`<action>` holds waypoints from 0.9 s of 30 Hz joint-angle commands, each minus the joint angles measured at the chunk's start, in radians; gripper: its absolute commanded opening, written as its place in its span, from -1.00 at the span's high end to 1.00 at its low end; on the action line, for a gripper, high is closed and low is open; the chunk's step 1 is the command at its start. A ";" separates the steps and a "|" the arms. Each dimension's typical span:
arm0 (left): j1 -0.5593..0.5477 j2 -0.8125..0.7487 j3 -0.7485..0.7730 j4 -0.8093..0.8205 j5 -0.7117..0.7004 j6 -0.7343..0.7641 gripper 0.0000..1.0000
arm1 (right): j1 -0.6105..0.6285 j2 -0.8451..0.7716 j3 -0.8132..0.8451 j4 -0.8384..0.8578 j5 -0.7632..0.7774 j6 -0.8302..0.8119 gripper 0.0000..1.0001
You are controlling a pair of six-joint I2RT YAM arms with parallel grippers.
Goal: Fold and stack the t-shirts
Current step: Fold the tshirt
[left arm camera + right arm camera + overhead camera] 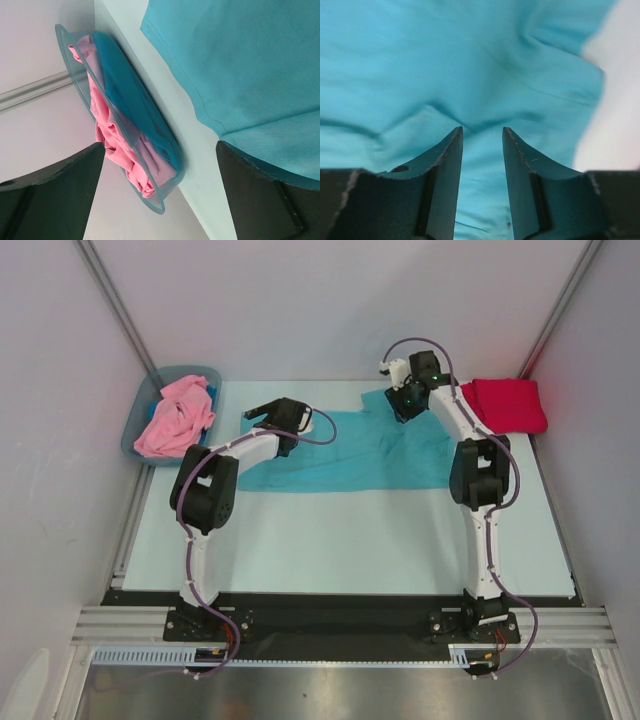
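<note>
The pale mint-white flat table (330,540) carries everything. Largest on it is the teal soft cloth short-sleeved t-shirt (350,455), spread nearly flat across the far half of the table. Its lower hem runs straight from left to right, and its cloth is bunched into shallow creases at the far right end. The left wrist view shows a stitched hem along its left edge (240,60). The right wrist view shows soft ridges in it (445,60).

The grey-blue translucent plastic bin (135,430) sits at the far left corner, just off the teal shirt's left end. The crumpled light pink cloth t-shirt (175,420) fills it and heaps above the rim. From the left wrist the pink folds (115,145) press against the bin wall (75,70). A deeper blue patch lies beside them; I cannot tell whether it is cloth or the wall itself.

The crimson red cloth t-shirt (510,405) lies folded into a neat rectangle at the far right edge, apart from the bin.

The left gripper (258,412) hangs over the teal shirt's left edge, jaws spread wide and holding nothing (160,150). The right gripper (395,410) is low over the creased right end. Its jaws are parted with a clear gap, and no cloth is pinched between them (482,130)
</note>
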 commanded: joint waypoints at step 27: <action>-0.019 -0.035 -0.006 0.050 0.002 -0.033 -0.99 | 0.072 0.057 -0.017 -0.041 -0.098 0.114 0.17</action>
